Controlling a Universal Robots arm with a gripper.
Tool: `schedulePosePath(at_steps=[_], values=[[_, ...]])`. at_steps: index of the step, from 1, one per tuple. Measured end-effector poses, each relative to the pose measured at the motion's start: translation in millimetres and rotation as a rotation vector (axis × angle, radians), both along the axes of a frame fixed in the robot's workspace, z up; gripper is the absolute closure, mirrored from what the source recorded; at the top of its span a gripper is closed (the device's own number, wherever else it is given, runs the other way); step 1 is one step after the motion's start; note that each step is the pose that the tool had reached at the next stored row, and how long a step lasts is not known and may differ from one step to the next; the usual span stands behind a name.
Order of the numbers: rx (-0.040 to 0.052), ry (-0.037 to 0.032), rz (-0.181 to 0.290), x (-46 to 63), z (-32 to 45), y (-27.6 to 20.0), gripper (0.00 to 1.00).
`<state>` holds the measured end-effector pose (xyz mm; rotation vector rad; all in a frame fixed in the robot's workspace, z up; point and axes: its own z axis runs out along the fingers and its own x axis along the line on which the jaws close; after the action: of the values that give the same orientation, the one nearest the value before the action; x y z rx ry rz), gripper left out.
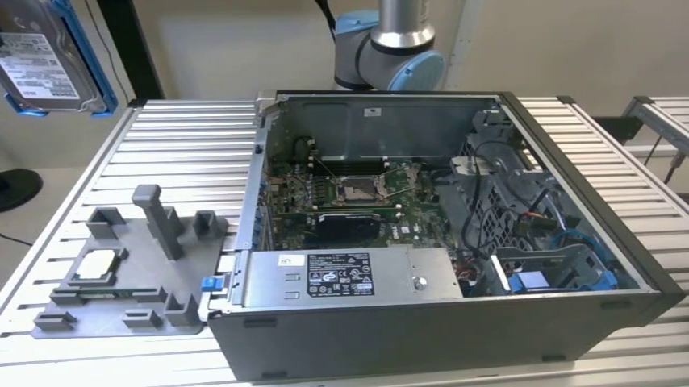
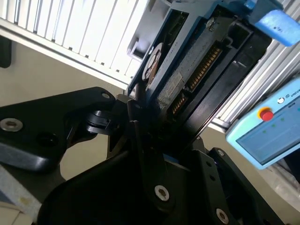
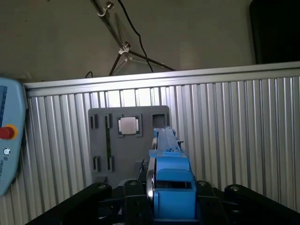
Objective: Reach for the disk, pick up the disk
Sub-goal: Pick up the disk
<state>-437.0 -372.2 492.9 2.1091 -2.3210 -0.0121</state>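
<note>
The disk (image 1: pixel 48 56), a silver hard drive with a white label in a bright blue bracket, hangs in the air at the exterior view's upper left, well above the table. In both wrist views my gripper (image 2: pixel 164 136) (image 3: pixel 171 206) is shut on the disk (image 2: pixel 187 70), with a black finger on each flat side. The first wrist view shows the disk (image 3: pixel 171 178) edge-on, with its blue bracket end toward the camera. In the second wrist view its circuit board and connector row show.
An open computer case (image 1: pixel 603 306) stands on the slatted metal table (image 1: pixel 183 137). A grey fixture plate (image 1: pixel 119 278) at the exterior view's left holds a small square chip (image 1: pixel 99 262). A teach pendant (image 2: pixel 267 126) lies near the table edge. The arm's base (image 1: pixel 388 40) rises behind the case.
</note>
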Motion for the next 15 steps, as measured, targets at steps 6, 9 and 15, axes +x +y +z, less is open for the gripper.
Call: schedulePosePath(at_steps=[6,9,15], values=[[0.0,0.0,0.0,0.0,0.3,0.0,1.0],[0.0,0.0,0.0,0.5,0.3,0.0,1.0],[-0.0001,0.0001,0.0,6.0,0.3,0.0,1.0]])
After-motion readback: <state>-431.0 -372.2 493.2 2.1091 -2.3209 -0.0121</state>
